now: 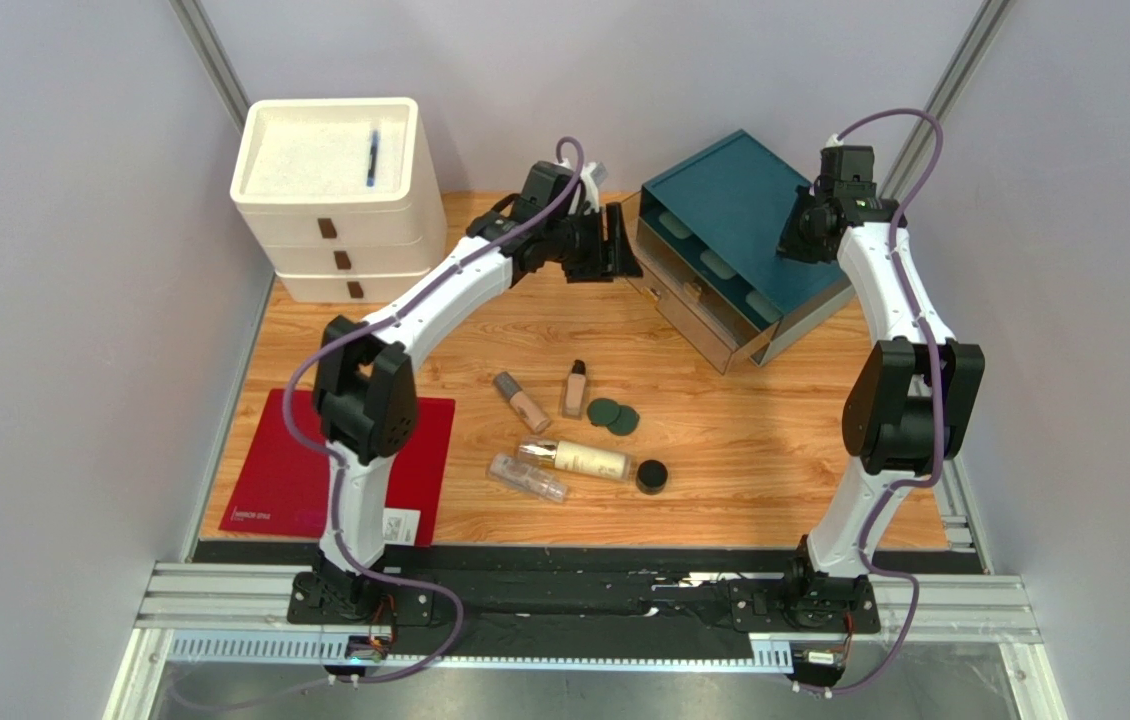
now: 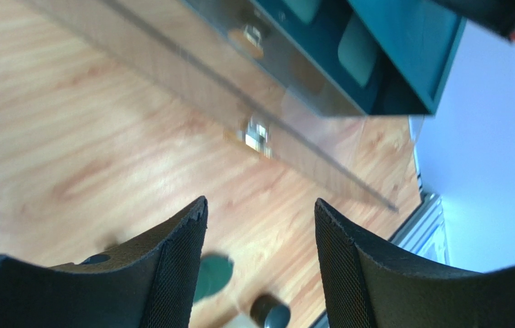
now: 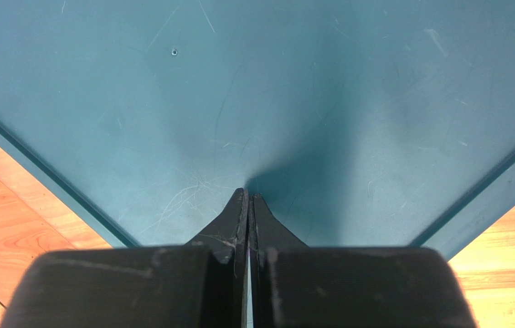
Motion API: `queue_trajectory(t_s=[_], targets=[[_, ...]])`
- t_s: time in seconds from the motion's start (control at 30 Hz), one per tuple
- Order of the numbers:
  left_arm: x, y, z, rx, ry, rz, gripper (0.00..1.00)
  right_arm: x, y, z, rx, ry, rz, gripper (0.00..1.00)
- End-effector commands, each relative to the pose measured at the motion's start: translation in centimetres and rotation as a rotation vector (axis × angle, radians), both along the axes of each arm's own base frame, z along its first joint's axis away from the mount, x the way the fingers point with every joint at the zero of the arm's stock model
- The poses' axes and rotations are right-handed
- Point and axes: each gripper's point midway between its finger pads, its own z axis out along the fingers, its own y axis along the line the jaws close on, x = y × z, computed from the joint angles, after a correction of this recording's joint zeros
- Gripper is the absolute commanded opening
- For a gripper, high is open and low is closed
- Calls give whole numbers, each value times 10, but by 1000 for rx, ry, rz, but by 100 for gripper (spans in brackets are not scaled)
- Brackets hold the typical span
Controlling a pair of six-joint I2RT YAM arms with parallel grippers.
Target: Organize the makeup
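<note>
Makeup, seven pieces, loose at mid-desk [image 1: 782, 450]: two beige foundation bottles [image 1: 520, 402]; two dark-green discs [image 1: 603, 410] side by side just right of them; cream gold-necked bottle [image 1: 579, 458] lying nearer the arms; clear bottle [image 1: 526, 479] beside it; black round jar [image 1: 652, 476] at its right end. Left pincer [image 2: 260, 205]: jaws wide apart, empty, facing the teal drawer unit [image 1: 737, 203]. Right pincer [image 3: 248, 195]: jaws pressed together, holding nothing, over that unit's top.

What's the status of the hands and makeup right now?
Left hand open, empty, facing teal drawer unit. Right hand shut, tip at that unit's top. Makeup loose on table, none gripped.
</note>
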Motion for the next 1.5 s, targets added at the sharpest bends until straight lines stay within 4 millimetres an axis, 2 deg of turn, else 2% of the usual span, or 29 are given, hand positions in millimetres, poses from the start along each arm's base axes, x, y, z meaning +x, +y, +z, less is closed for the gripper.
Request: queue_trajectory(t_s=[0.0, 0.07, 0.1, 0.17, 0.2, 0.33, 0.57, 0.7, 0.73, 0.83, 0.87, 0.93, 0.97, 1.03, 1.07, 1.13, 1.17, 1.23, 1.27, 1.3, 1.33, 1.47], targets=[[-47, 41, -10, 103, 25, -25, 65, -51, 3, -76, 5, 305, 4, 0], [-62, 55, -26, 148, 51, -14, 65, -53, 4, -77, 10, 306, 6, 0], [-76, 65, -42, 180, 87, -14, 64, -53, 4, -77, 11, 306, 4, 0], [-86, 76, -58, 224, 109, -12, 64, -56, 4, -81, 12, 315, 9, 0], [-95, 81, -72, 250, 135, -22, 64, -57, 4, -83, 13, 318, 7, 0], [-111, 78, -108, 380, 164, -88, 64, -58, 6, -89, 22, 329, 11, 0], [-106, 65, -151, 520, 222, -136, 64, -59, 7, -92, 27, 336, 16, 0], [-106, 69, -170, 580, 266, -130, 61, -59, 8, -92, 30, 338, 18, 0], [-105, 72, -173, 594, 269, -123, 58, -60, 8, -92, 30, 339, 18, 0], [-106, 78, -181, 622, 276, -118, 24, -59, 8, -93, 32, 336, 17, 0], [-107, 80, -182, 630, 277, -113, 0, -60, 8, -94, 32, 339, 19, 0], [-106, 85, -179, 650, 265, -95, 0, -60, 8, -95, 33, 342, 18, 0], [-106, 88, -178, 659, 258, -87, 0, -60, 8, -94, 32, 339, 19, 0], [-101, 93, -160, 656, 211, -56, 0, -60, 8, -95, 32, 342, 17, 0], [-96, 93, -143, 641, 164, -35, 0, -59, 8, -93, 34, 338, 17, 0], [-87, 96, -120, 628, 102, 5, 0, -59, 8, -93, 35, 337, 17, 0], [-80, 91, -95, 580, 41, 22, 0, -58, 8, -94, 35, 337, 18, 0], [-74, 80, -65, 513, -35, -4, 0, -58, 9, -93, 37, 336, 15, 0], [-66, 70, -38, 455, -91, -7, 0, -57, 9, -93, 38, 336, 16, 0], [-62, 67, -25, 437, -121, -3, 0, -57, 9, -93, 38, 334, 16, 0], [-57, 55, 0, 376, -162, -18, 0, -57, 9, -94, 40, 339, 15, 0], [-47, 21, 53, 199, -217, -62, 0, -57, 9, -96, 42, 343, 16, 0]])
